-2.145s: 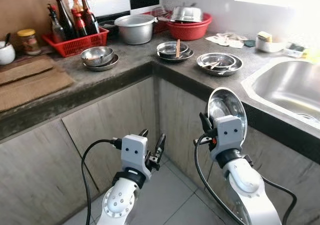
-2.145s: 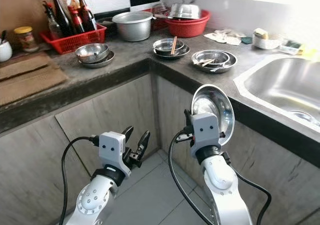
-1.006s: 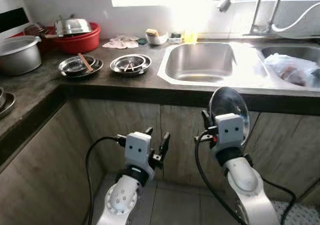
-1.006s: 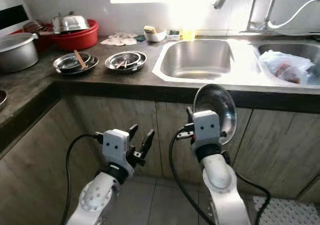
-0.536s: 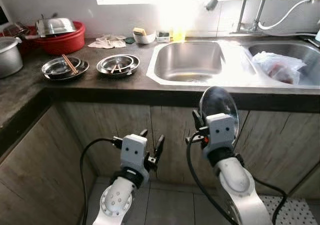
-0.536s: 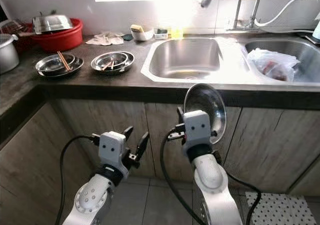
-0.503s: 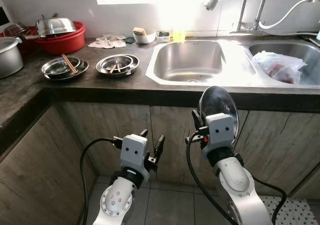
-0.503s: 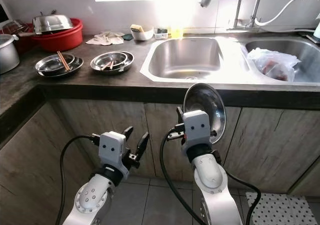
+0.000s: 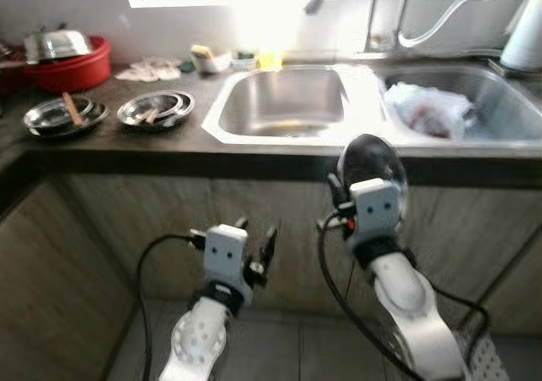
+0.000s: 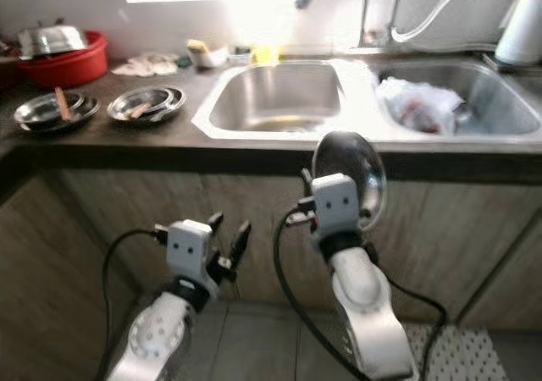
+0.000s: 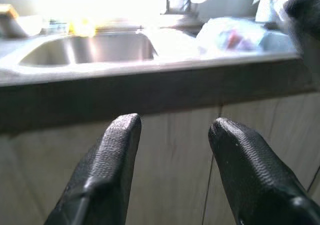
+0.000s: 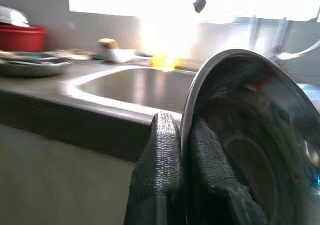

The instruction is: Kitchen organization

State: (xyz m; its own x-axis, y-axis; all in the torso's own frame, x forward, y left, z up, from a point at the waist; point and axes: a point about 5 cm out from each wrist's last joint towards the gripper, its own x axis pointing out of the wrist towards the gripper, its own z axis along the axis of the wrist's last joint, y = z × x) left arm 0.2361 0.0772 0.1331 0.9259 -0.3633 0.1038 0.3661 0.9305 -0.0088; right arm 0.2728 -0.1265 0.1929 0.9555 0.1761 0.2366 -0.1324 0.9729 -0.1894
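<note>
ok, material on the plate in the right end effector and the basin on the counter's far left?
Plate: looks like stainless steel, polished; thin rim, mirror-like reflections. It is pinched at the rim by the right end effector.
Basin: probably plastic; flat, opaque red, no metallic glint. Blur leaves that open.

Tabletop (image 10: 110, 135): dark stone — it runs along above wooden cabinet doors (image 10: 135, 203).
Red basin (image 10: 68, 63): far left by the wall, with a metal lid (image 10: 47, 38) on top.
Faucet (image 10: 373, 8): behind the double sink (blurred).
Floor (image 10: 262, 347): grey tiles.
</note>
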